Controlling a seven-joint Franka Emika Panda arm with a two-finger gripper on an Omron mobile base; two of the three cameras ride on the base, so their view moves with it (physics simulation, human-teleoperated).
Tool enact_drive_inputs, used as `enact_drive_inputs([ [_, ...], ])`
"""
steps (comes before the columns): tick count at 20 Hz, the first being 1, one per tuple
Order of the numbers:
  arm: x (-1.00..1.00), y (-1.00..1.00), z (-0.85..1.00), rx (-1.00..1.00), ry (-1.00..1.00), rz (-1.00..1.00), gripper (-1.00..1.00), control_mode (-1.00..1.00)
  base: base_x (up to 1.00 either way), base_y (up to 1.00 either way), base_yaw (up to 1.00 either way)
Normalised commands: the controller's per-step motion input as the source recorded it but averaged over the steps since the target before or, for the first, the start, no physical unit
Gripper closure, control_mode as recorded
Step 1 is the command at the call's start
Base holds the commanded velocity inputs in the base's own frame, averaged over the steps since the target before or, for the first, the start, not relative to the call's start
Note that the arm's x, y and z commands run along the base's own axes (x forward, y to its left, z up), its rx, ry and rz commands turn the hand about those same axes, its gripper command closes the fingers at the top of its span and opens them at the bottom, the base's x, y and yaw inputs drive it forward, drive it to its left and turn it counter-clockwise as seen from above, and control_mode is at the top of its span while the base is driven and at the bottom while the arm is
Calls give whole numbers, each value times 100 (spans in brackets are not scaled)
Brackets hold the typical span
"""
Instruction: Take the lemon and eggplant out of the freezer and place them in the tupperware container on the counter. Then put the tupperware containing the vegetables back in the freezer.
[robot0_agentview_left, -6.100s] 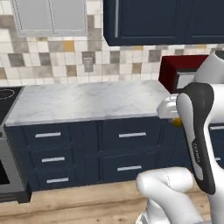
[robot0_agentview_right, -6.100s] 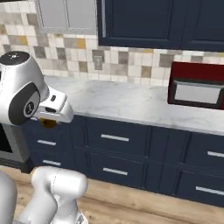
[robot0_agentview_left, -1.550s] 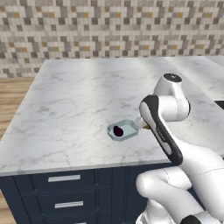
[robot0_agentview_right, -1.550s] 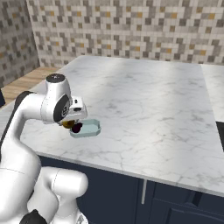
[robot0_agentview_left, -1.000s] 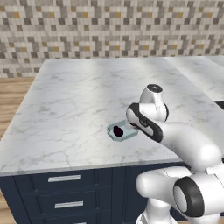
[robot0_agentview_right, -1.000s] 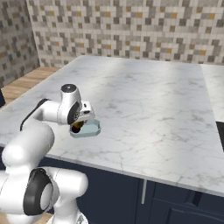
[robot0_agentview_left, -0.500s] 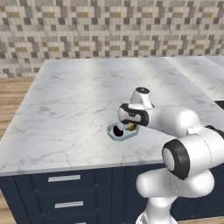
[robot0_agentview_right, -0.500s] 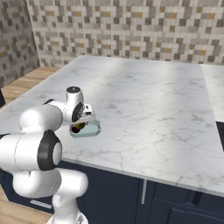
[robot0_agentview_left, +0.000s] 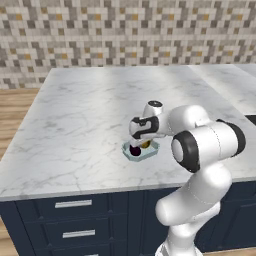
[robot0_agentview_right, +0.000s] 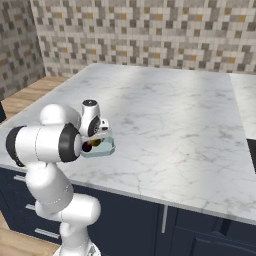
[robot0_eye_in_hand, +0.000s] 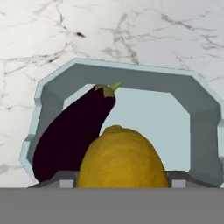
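Observation:
The pale blue-green tupperware container (robot0_agentview_left: 141, 152) (robot0_agentview_right: 103, 148) (robot0_eye_in_hand: 131, 72) sits near the front edge of the white marble counter (robot0_agentview_left: 90, 110) (robot0_agentview_right: 175, 125). Inside it the dark purple eggplant (robot0_agentview_left: 134, 149) (robot0_agentview_right: 87, 147) (robot0_eye_in_hand: 70, 131) lies along one wall. My gripper (robot0_agentview_left: 144, 142) (robot0_agentview_right: 96, 141) (robot0_eye_in_hand: 120, 181) points down into the container, its jaws shut on the yellow lemon (robot0_agentview_left: 146, 144) (robot0_agentview_right: 94, 142) (robot0_eye_in_hand: 122, 162). The lemon hangs beside the eggplant, low inside the rim. I cannot tell whether it touches the container's floor. The freezer is out of view.
Navy drawers with silver handles (robot0_agentview_left: 73, 204) run under the counter's front edge. A mosaic tile wall (robot0_agentview_left: 125, 30) backs the counter, and wooden floor (robot0_agentview_left: 15, 100) lies to the left. My own arm (robot0_agentview_left: 200, 145) bends low over the counter, right of the container.
The base drove from a wall counter to this marble one. In the last second the arm's elbow rose and the gripper moved the lemon closer to the eggplant.

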Motion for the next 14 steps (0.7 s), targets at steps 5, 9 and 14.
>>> enact_drive_inputs([
  [5,4,0,-33,0,2,0,100,-100,0,0,0],
  [9,29,0,-34,0,0,0,-100,-100,0,0,0],
  [14,10,0,-18,0,0,0,-100,-100,0,0,0],
])
